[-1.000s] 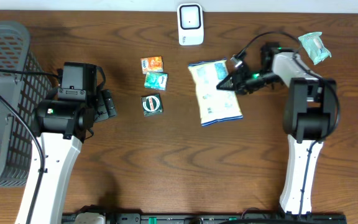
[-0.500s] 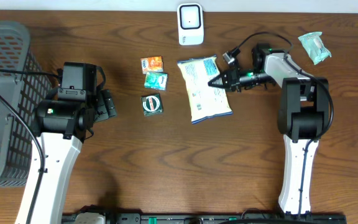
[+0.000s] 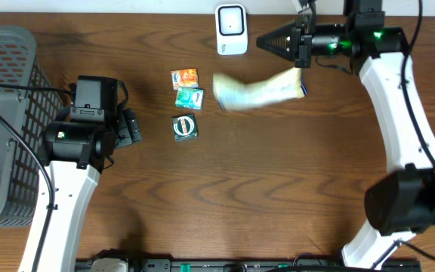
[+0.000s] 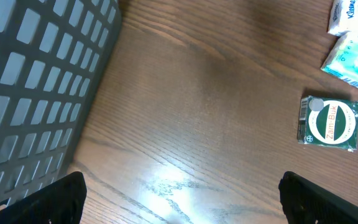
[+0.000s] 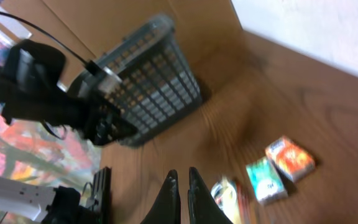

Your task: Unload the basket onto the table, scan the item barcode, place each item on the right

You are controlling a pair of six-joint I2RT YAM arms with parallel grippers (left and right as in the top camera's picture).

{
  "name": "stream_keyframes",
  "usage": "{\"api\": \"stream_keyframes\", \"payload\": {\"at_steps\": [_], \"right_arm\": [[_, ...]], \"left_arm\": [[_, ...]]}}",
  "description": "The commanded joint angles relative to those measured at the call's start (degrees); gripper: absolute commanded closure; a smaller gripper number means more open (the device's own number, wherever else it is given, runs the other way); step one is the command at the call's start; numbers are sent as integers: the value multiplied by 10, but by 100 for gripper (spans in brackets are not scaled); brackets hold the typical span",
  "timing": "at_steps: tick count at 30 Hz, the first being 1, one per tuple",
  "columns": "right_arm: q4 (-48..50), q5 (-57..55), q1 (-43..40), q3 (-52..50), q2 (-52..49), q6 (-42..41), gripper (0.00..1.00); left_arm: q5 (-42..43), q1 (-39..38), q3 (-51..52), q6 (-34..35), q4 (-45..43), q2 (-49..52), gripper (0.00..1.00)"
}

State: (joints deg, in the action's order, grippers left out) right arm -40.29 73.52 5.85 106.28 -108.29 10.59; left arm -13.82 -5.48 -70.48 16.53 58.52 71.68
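Note:
The item, a pale yellow and blue snack bag (image 3: 259, 92), shows as a motion-blurred streak right of the small packets. It is below the white barcode scanner (image 3: 231, 29) in the picture. My right gripper (image 3: 261, 41) is raised near the table's far edge, right of the scanner, pointing left. In the right wrist view its fingers (image 5: 171, 186) are shut with nothing visible between them. The blurred bag (image 5: 229, 198) is in the air below them. My left gripper (image 3: 131, 127) stands wide open over bare wood (image 4: 179, 205), holding nothing.
An orange packet (image 3: 185, 78), a teal packet (image 3: 189, 97) and a green Zam-Buk box (image 3: 185, 127) lie in a column left of the bag. The box (image 4: 329, 122) also shows in the left wrist view. A grey mesh basket (image 3: 6, 113) stands at the far left.
The right arm pinched the bag's edge and lifted it, swinging up toward the far edge beside the scanner. The bag has left its flat spot and is now blurred in motion. The left arm has not moved.

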Motion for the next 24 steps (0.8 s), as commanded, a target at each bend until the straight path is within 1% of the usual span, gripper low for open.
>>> {"api": "stream_keyframes", "payload": {"at_steps": [1,3,6,7,9,10,11,13,14,15,16,17,19,23,24], "right_arm": [[6,-87,9,-1,3,-79,99],[-7,-191,14,-2,1,-109,99],[-51,-349,26,-2,-10,-110,99],[-61,-385,30,-2,-14,-110,98],[-88,-464,43,-2,-26,-102,90],[-111,-513,54,-2,-37,-79,84],[-127,-538,61,-2,-45,-63,81],[-164,-574,76,-2,-57,-34,66],[-182,-596,85,-2,-63,-23,57],[-198,-619,93,-2,-66,-22,49],[-212,-644,102,-2,-69,-22,45],[-227,-669,113,-2,-69,-22,37],[-249,-721,136,-2,-69,-27,35],[-293,-822,195,-2,-67,-59,34],[-309,-833,208,-2,-67,-64,31]], "left_arm": [[-2,-1,-9,3,2,2,2],[-2,-1,-9,3,2,2,2],[-2,-1,-9,3,2,2,2],[-2,-1,-9,3,2,2,2],[-2,-1,-9,3,2,2,2],[-2,-1,-9,3,2,2,2],[-2,-1,-9,3,2,2,2],[-2,-1,-9,3,2,2,2],[-2,-1,-9,3,2,2,2],[-2,-1,-9,3,2,2,2],[-2,-1,-9,3,2,2,2],[-2,-1,-9,3,2,2,2],[-2,-1,-9,3,2,2,3],[-2,-1,-9,3,2,2,2],[-2,-1,-9,3,2,2,2]]}}
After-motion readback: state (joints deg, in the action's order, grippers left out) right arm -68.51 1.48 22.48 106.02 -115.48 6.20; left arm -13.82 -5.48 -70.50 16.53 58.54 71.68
